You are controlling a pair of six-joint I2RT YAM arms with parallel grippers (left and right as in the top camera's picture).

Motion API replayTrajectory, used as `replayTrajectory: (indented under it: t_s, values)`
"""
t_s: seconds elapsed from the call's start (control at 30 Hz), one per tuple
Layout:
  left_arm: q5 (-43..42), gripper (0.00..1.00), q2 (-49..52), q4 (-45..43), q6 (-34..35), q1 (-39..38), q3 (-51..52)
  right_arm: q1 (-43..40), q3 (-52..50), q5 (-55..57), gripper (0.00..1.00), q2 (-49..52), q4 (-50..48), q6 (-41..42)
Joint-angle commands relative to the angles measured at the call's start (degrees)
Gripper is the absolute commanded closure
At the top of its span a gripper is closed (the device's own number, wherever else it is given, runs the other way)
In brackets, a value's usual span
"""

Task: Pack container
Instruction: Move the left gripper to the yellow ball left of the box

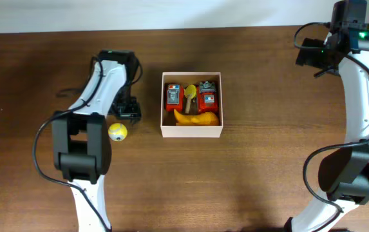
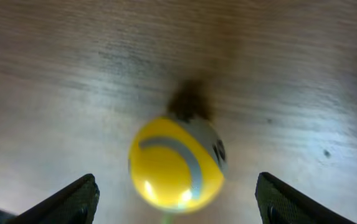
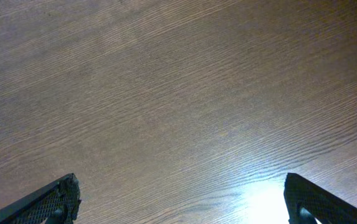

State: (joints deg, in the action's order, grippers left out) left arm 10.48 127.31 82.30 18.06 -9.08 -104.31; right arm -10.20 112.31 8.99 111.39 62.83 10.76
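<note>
1. Overhead view puts the container (image 1: 191, 133) mid-worktop, nearer the far edge, its thin white walls square around a tan inside.
2. Already in it: two red blocky toys (image 1: 173, 96) and a smooth yellow piece (image 1: 197, 118).
3. One glossy yellow ball (image 2: 177, 163) with a grey stripe sits on the worktop (image 1: 268, 161), on the side of the container toward the left edge, near it but apart.
4. Your left claw (image 2: 179, 199) stands apart, one finger on either side of the ball, not clamped on it. This looks like the pick-up step.
5. Next you likely lower and close squarely; a round, slick ball may roll on the fine wood grain.
6. Your right claw (image 3: 181, 199) is spread wide over bare wood near the far right corner, holding nothing.
</note>
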Motion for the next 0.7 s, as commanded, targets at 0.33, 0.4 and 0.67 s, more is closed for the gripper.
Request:
replayTrajectory:
  t_s: [0.33, 0.4, 0.67]
  values:
    - [-8.13, 0.29, -0.02, 1.09, -4.87, 0.94, 3.19, -0.22, -0.04, 0.50, 0.01, 0.22, 0.02, 0.68]
    - [-7.87, 0.30, -0.02, 1.18, -4.87, 0.94, 3.19, -0.22, -0.04, 0.50, 0.01, 0.22, 0.02, 0.68]
    - [-6.56, 0.42, -0.02, 1.11, -4.87, 0.98, 3.76, -0.22, -0.04, 0.50, 0.01, 0.22, 0.00, 0.68]
